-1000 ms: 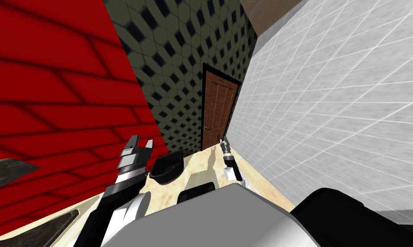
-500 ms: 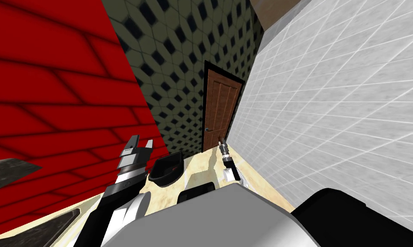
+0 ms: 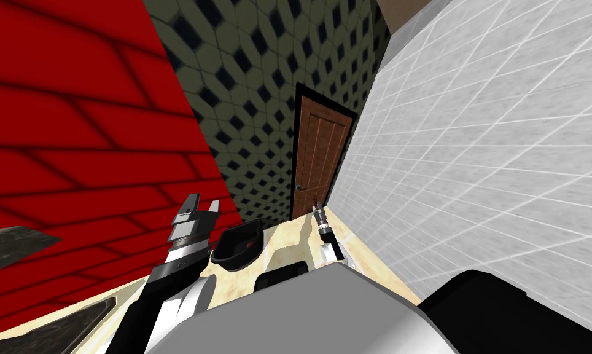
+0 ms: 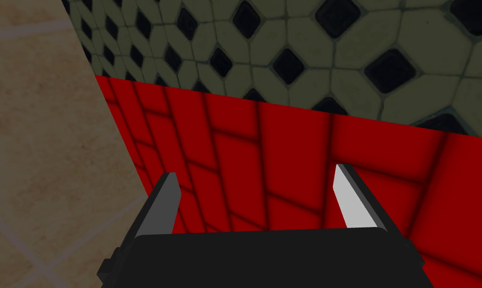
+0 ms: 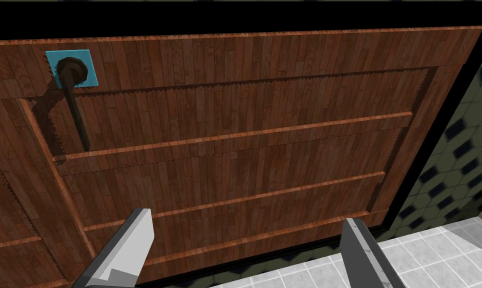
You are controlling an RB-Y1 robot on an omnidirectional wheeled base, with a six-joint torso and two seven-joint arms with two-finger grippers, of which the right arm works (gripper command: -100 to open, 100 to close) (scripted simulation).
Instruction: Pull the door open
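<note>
A brown wooden panelled door (image 3: 318, 163) in a black frame stands shut at the far end of a narrow passage. Its dark lever handle (image 5: 75, 107) sits on a teal plate (image 5: 71, 67) near the door's left edge; in the head view the handle (image 3: 298, 187) is a small dot. My right gripper (image 5: 245, 250) is open and faces the door's panels a short way off, with the handle off to one side of its fingers; in the head view my right gripper (image 3: 317, 208) reaches toward the door's foot. My left gripper (image 3: 201, 208) is raised beside the red wall, open and holding nothing.
A red brick-patterned wall (image 3: 74, 153) closes the left side and a white tiled wall (image 3: 485, 153) the right. A dark green diamond-tiled wall (image 3: 252, 92) surrounds the door. A black bowl-shaped object (image 3: 239, 244) lies on the beige floor (image 3: 288, 236) ahead of me.
The whole head view has shifted slightly: I have turned or moved a little, and the door now sits a bit further right and looms taller. My left arm holds its pose; my right arm has shifted and turned slightly.
</note>
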